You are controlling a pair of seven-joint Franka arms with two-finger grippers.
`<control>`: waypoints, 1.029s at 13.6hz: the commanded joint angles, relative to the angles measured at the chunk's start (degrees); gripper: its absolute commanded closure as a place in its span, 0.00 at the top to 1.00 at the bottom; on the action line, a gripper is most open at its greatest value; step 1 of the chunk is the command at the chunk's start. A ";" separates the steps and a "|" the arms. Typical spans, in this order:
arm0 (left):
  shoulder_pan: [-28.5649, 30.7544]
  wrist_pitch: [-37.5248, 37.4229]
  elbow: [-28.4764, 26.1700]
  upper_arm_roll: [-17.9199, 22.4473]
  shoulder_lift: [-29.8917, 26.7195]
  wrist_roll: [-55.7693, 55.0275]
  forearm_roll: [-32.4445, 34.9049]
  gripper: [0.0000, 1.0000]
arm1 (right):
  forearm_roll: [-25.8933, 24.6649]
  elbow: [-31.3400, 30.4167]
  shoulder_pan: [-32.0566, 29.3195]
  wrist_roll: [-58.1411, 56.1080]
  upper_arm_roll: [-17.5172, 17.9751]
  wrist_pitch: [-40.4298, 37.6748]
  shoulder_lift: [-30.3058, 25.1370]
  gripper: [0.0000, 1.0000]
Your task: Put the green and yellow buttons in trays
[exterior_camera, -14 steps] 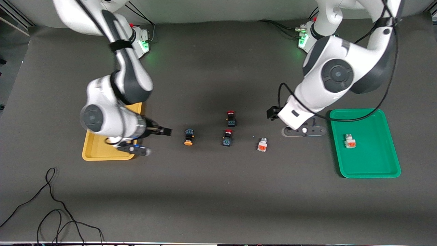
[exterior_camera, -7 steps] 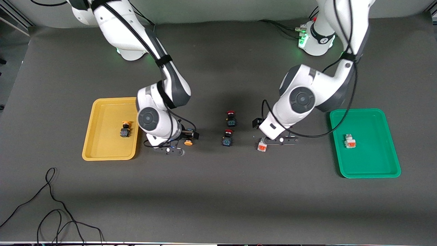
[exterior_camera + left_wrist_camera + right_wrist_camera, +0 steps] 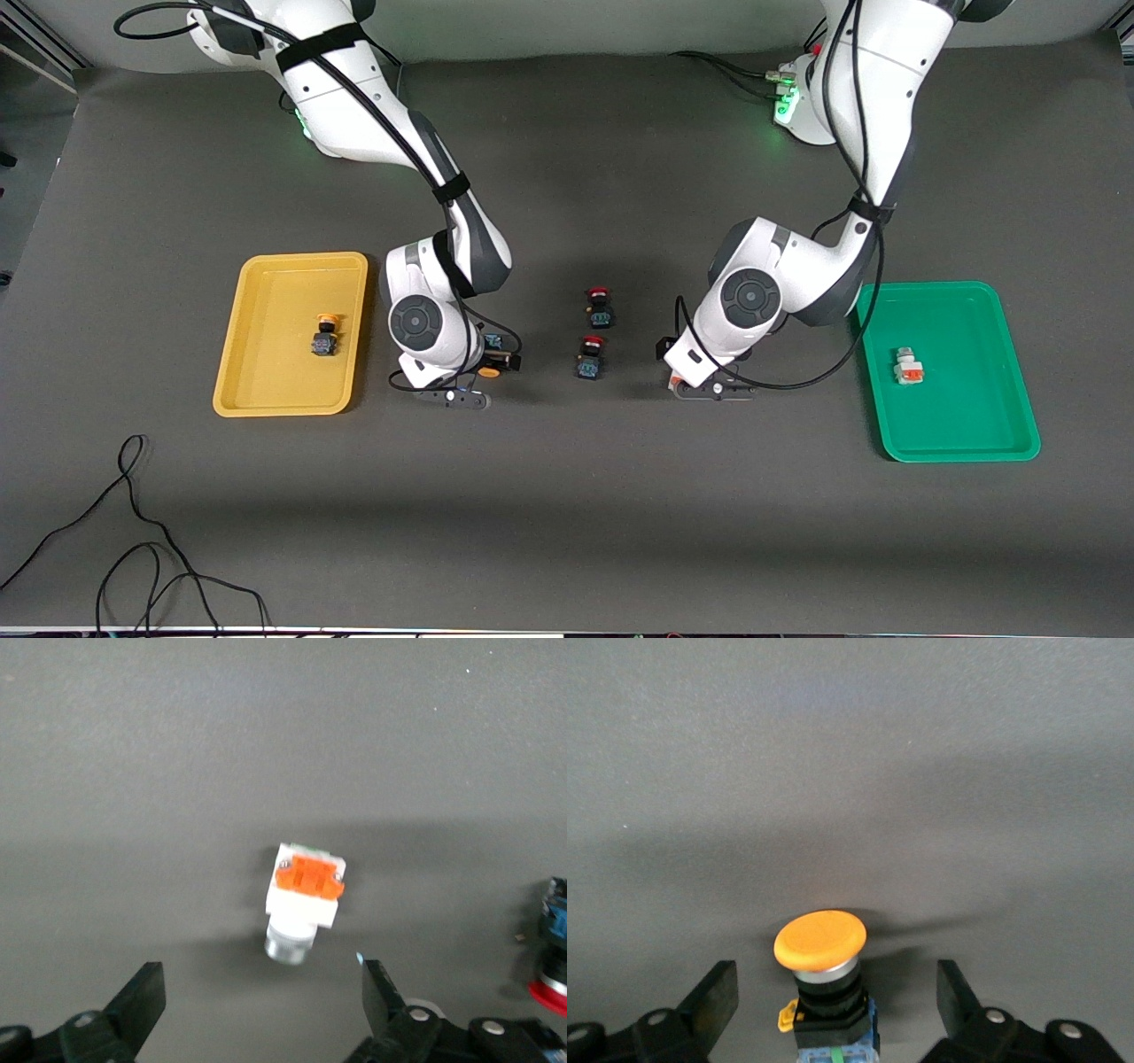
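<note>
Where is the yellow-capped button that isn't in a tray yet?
The yellow-capped button lies on the bare table between the yellow tray and the two red-capped buttons, under the right gripper, between its open fingers.

Two red-capped buttons with black bodies lie near the middle of the dark grey desk point(image 3: 567, 532). One red-capped button point(image 3: 600, 307) is farther from the front camera; the second red-capped button point(image 3: 590, 357) lies just beside it, nearer to that camera, and the two do not touch. Each points its red cap away from the front camera. The edge of one of them, a red cap on a dark body with blue, shows in the left wrist view. A loose black cable point(image 3: 133, 540) curls in loops on the desk's corner nearest the front camera, toward the right arm's end.
</note>
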 commanded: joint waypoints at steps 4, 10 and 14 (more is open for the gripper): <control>-1.75 5.92 0.85 0.67 4.38 -1.80 4.05 0.99 | 1.41 0.98 0.89 -0.78 -0.68 1.18 1.35 0.00; -2.28 6.62 1.02 0.67 4.91 -1.80 4.14 0.34 | 1.67 1.07 0.19 -0.86 -1.56 -3.18 -5.22 0.00; -2.11 6.80 1.11 0.76 4.82 -1.80 4.05 0.08 | 0.88 1.51 -0.25 -4.54 -8.93 -18.99 -16.46 0.00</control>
